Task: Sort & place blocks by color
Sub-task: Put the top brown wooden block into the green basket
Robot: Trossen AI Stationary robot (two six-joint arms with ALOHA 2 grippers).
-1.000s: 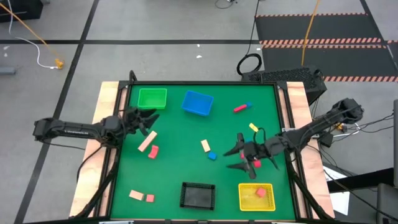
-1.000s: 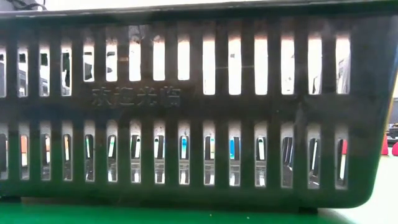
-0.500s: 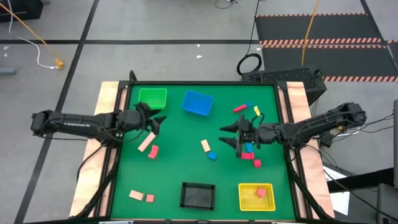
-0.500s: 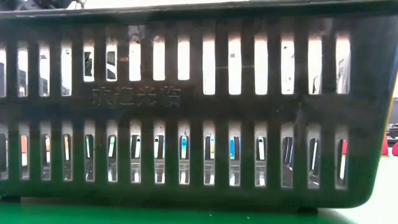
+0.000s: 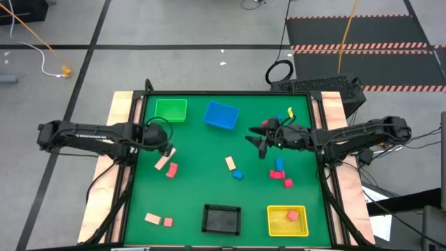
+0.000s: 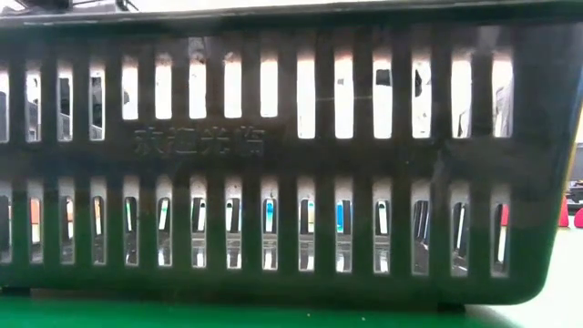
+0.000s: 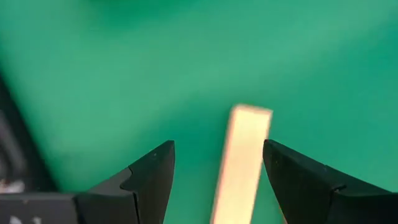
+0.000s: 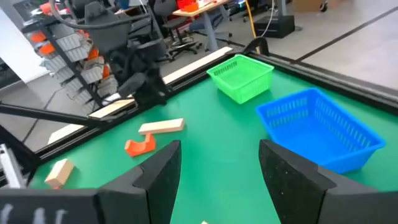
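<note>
Blocks lie scattered on the green mat. My left gripper (image 5: 165,146) hangs open, pointing down over one end of a tan bar (image 5: 165,161). In the left wrist view its fingers stand on either side of the bar (image 7: 244,158) without touching it. A pink block (image 5: 172,170) lies just beside the bar. My right gripper (image 5: 255,141) is open above bare mat right of the blue basket (image 5: 221,116). A blue block (image 5: 279,164) and two pink blocks (image 5: 276,174) (image 5: 287,183) lie nearer than it.
The green basket (image 5: 171,109) stands far left. The black basket (image 5: 221,218) and the yellow basket (image 5: 287,220), holding a pink block (image 5: 291,216), stand at the near edge. A tan bar (image 5: 230,163) and blue cube (image 5: 237,174) lie mid-table. The black basket's wall (image 6: 291,182) fills the low view.
My right gripper has travelled from the pink blocks near the yellow basket toward the far edge and slightly left, staying open; the blocks stayed put. My left gripper has tipped downward and moved over the tan bar's end, still open.
</note>
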